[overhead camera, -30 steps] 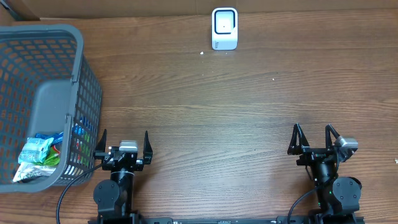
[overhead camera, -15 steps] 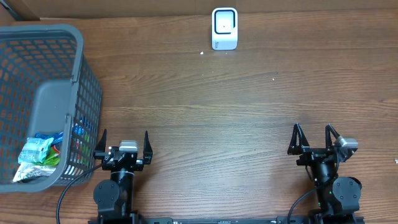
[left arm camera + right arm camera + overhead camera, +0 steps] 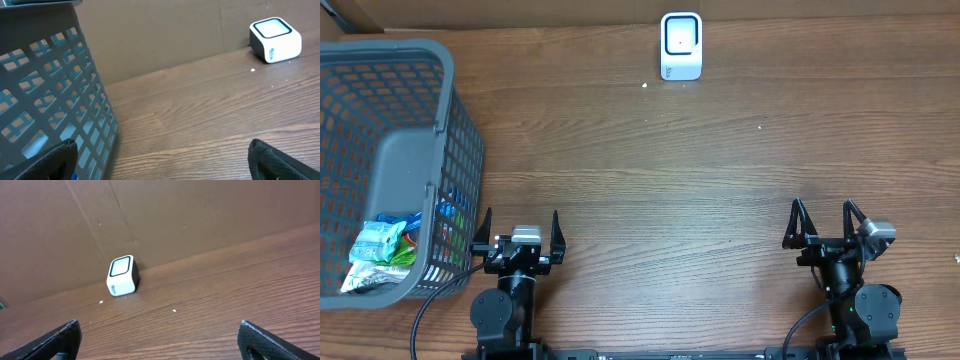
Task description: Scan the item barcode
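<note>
The left hand [image 3: 520, 225] stood wide open and empty just beside the basket [image 3: 445, 75]. The right hand [image 3: 822, 215], equally wide and empty, was well apart from it at the near edge of the surface [image 3: 670, 180]. Neither had moved in the last second, so the task looked unstarted. The packet [image 3: 378, 248] lay inside the basket, and the scanner [image 3: 681, 45] stood at the far edge.

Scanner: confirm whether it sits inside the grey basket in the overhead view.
No, the white scanner stands on the wooden table at its far edge, well apart from the grey basket on the left.
</note>
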